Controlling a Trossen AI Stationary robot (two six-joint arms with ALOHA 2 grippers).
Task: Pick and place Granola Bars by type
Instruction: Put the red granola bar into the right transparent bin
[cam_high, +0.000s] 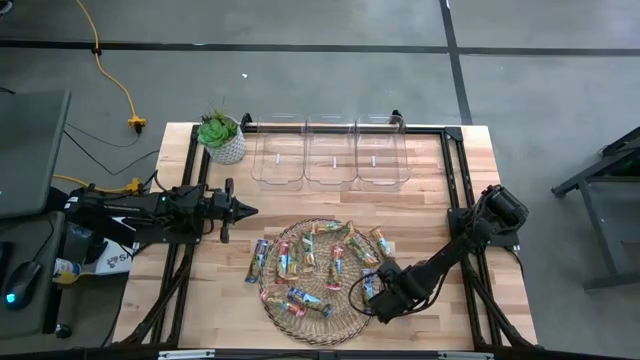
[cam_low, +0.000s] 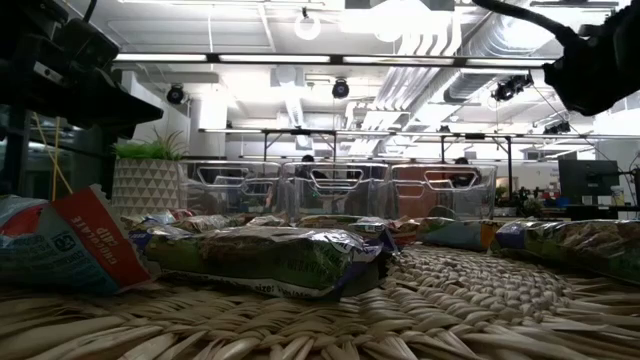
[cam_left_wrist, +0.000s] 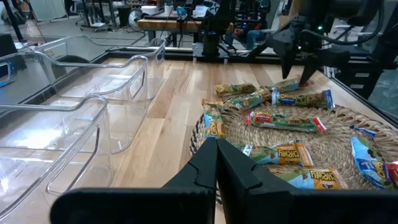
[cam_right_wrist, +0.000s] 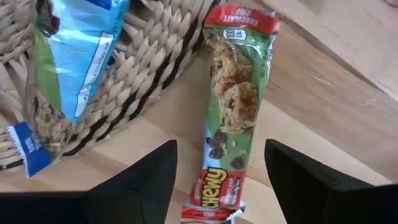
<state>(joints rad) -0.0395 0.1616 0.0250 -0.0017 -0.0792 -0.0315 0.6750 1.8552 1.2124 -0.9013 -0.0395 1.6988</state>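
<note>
The step in hand is a pick. The right tool hangs low at the wicker mat, on the side of it away from the left arm, with its fingers partly open. Between them, in the right wrist view, a green-and-red bar lies flat on the bare worktop, just beside the mat's rim and not yet touched. A blue-wrapped bar rests on the rim close by, outside the fingers' span.

The rest of the Granola Bars lie scattered over the mat, with one off its edge on the left arm's side. The three clear bins stand in a row beyond the mat and look empty, though through their clear walls I cannot be sure, so the sorting seems barely begun.

The left tool is pressed together and waits above the worktop between the mat and the potted plant.

Next, I judge, the right tool should come straight down so one finger lands on each long side of the green-and-red bar, close across its width, lift clear of the rim, then carry it to a bin.
</note>
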